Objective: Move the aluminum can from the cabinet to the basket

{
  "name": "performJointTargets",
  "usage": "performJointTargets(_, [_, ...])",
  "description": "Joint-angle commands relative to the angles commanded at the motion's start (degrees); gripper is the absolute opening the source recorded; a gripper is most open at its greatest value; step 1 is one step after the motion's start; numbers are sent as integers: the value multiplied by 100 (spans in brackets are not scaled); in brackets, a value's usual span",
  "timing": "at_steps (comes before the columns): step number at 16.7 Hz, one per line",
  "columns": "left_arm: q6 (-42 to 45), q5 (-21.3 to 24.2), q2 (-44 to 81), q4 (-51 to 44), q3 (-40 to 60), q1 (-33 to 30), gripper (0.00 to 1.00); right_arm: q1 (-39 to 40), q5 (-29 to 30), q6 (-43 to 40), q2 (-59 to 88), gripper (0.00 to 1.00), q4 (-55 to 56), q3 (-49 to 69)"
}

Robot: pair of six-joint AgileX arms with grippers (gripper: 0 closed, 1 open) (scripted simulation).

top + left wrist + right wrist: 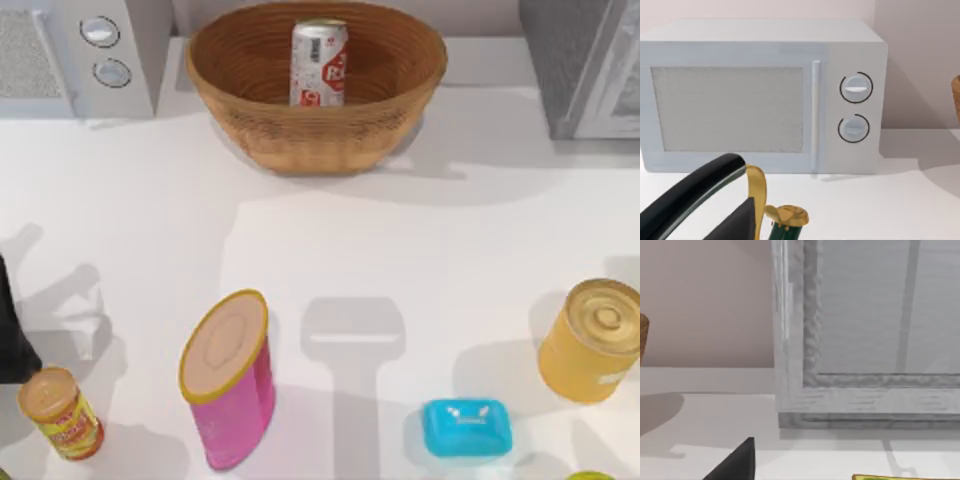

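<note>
**A:** One job, and by the look of it the main part is done. The can (319, 62) stands upright inside the basket (230, 85), which sits at twelve o'clock on the table (330, 240). The cabinet (570, 70) is off at two o'clock, well apart from it.

**B:** Anything left?

**A:** Little, I'd judge. Nothing holds the can; it stands free on the basket floor, toward the far wall. At most the arms have to settle clear of the things.

**B:** Where are the arms?

**A:** The left arm (12, 330) is a dark shape at nine o'clock, at the table's left edge, near the small orange-labelled jar (60, 412). Its wrist view faces the microwave (760, 95), with black and gold parts (752, 200) low in the picture. Whether the left pincer is apart or together, I cannot tell. The right wrist view looks at the cabinet's pale framed door (865, 330) from close by, with a dark wedge (737, 462) at the lower edge. The right pincer's state I cannot tell either.

**B:** And the can itself?

**A:** Slim, silver-white, red lettering down its side, a metallic top (320, 25). It looks undented and straight, its lower part hidden behind the basket's near rim. The basket is far wider than the can, so it has room all round
</note>
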Motion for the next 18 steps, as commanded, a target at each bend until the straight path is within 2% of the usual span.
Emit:
performJointTargets(4, [0,0,0,0,0,0,100,-101,-107,6,190,100,139,55])
performJointTargets(7, [0,0,0,0,0,0,100,-551,-551,20,856,100,676,216])
performJointTargets(11, [0,0,0,0,0,0,100,-1518,-1503,50,2331,100,1812,558])
performJointTargets(18, [0,0,0,0,0,0,100,-3570,-3523,110,5420,100,4227,1289])
